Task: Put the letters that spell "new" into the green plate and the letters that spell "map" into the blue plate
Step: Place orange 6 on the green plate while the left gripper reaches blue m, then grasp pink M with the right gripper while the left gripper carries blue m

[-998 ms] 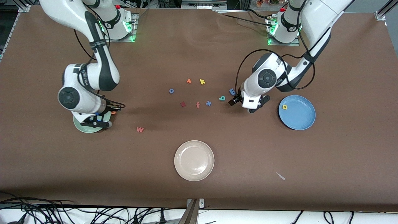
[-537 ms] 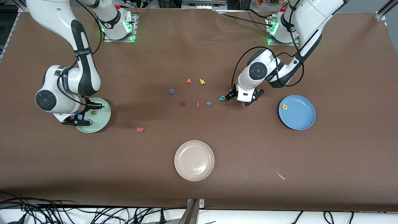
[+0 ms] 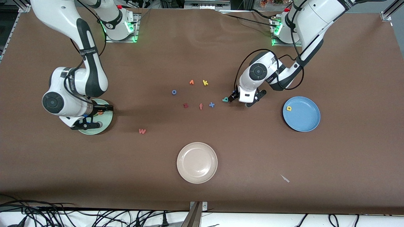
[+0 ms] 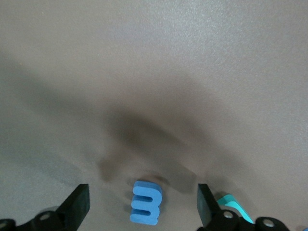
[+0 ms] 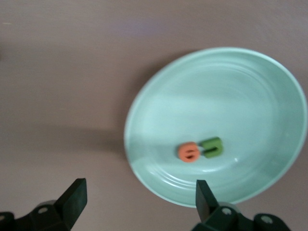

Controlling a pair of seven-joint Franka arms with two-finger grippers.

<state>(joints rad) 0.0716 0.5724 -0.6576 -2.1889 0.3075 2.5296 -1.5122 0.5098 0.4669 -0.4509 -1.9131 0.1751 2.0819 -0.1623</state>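
Brown table cover (image 3: 347, 164), cables (image 3: 63, 216) along its edge.

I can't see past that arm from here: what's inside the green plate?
The right wrist view shows two letters lying side by side in the green plate: the orange e and the olive-green n. From the front, the right arm hides most of the plate.

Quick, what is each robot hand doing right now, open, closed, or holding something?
Left gripper: open, empty, over the blue m.
Right gripper: open, empty, over the green plate.
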